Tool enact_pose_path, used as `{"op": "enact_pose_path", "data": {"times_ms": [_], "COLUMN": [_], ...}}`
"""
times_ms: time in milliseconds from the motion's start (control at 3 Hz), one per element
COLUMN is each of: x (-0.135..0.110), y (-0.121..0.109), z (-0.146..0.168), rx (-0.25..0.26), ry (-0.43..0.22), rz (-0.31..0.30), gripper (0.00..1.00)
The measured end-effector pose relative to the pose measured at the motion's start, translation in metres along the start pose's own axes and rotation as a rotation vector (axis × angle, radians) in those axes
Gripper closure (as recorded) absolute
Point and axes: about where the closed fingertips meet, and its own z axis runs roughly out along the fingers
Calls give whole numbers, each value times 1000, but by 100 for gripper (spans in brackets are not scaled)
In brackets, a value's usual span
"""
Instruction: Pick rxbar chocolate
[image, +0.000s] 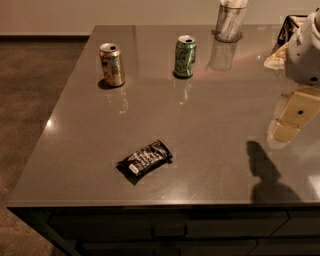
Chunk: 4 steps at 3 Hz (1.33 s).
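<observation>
The chocolate bar (145, 158) lies ungrasped on the near counter (215, 150). The gripper (292, 117) hangs well apart at right, fully open; the whole pick remains.

The surface (210, 150) is dark grey, smooth and glossy, mirroring the cans. The rxbar chocolate (145, 158) has a shiny black crinkled wrapper with white print. The orange can (112, 64) and green can (185, 56) are metal with bright tops and printed sides. The gripper (292, 120), above the surface's right side, shows a cream, smooth, matt shell, plastic by appearance. The floor (35, 100) looks speckled and matt.
</observation>
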Motion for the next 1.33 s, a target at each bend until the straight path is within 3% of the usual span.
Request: {"op": "enact_pose_path", "data": {"times_ms": [667, 1333], "x": [-3, -58], "y": [-1, 25], "z": [-2, 22], "rx": [-9, -78], "ry": [-8, -65], "rz": [-3, -190], "gripper": [0, 0]}}
